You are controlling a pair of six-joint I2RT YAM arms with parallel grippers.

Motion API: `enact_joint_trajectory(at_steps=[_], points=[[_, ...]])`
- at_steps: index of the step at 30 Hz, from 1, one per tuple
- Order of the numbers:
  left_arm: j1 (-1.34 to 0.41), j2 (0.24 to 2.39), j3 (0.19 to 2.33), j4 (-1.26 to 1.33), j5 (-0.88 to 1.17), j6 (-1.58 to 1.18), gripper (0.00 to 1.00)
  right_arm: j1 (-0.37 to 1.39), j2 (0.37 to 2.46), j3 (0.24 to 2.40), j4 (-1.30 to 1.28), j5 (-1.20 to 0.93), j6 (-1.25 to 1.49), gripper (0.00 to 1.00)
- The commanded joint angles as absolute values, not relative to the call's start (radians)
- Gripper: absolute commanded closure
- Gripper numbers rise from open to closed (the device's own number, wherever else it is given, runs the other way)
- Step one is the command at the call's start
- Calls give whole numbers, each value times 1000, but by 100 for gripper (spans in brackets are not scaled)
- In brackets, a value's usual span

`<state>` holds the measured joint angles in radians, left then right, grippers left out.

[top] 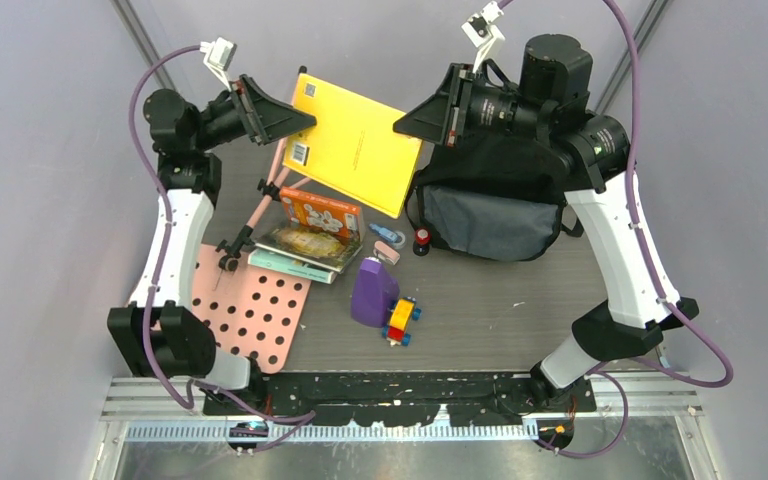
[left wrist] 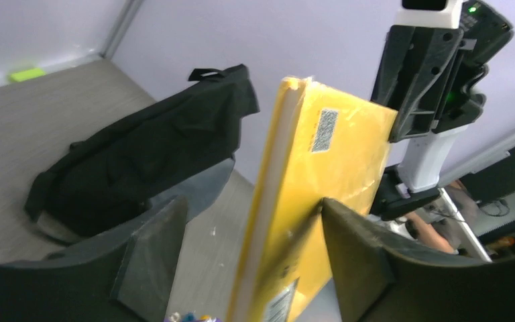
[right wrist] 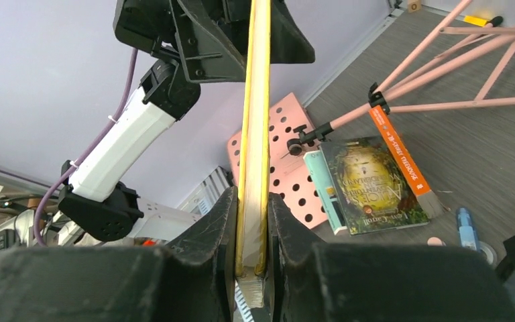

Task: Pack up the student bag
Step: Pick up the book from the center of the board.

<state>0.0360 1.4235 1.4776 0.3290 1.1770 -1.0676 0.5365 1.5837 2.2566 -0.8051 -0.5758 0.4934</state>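
Fingers (right wrist: 201, 268) of right gripper (top: 407, 124): clenched on one edge of thin yellow flat book (top: 360, 145), carried edge-on in the air above the table (top: 500, 310). Fingers (left wrist: 151, 251) of left gripper (top: 305, 122): closing, spread astride the opposite edge, one pad against the cover, the other apart from it. Large black soft fabric backpack (top: 490, 195): lying at the far right of the table, just beside the book and partly beneath the right arm, grey panel up; opening not visible from any view.

Judged step: handover to the left arm ahead of insertion.

Close left fingers on the edge of the book; avoid dragging the cover. Confirm a firm left-side pinch before the right lets go, a wide flat load being likely to pivot about a single edge grip. Locate the bag opening before lowering. Present the book spine-first, parallel to the back panel. Use right gripper to hold the floppy fabric open if needed.
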Motion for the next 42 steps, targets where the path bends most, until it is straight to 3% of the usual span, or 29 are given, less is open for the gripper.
enact_joint_trajectory(at_steps=[1,5,8,12,21,25,31,38,42], points=[[12,1468,1475,626,1267,-1318,39,537,1555,2269,-647,-615,525,100],[9,1503,1454,858,1272,-1510,75,536,1538,2219,-650,-590,504,100],[9,1509,1454,890,1289,-1546,100,536,1532,2187,-681,-580,477,100],[9,1504,1453,888,1317,-1549,100,534,1567,2205,-787,-618,413,97],[-66,1484,1443,876,1319,-1541,100,535,1708,2284,-899,-896,424,55],[-85,1472,1434,871,1283,-1534,100,540,1732,2270,-920,-938,417,50],[-108,1479,1424,859,1289,-1532,100,558,1745,2257,-902,-968,427,54],[-109,1471,1444,779,1340,-1496,100,550,1737,2274,-953,-975,386,40],[-109,1455,1444,736,1346,-1463,100,529,1728,2284,-1007,-975,357,38]])
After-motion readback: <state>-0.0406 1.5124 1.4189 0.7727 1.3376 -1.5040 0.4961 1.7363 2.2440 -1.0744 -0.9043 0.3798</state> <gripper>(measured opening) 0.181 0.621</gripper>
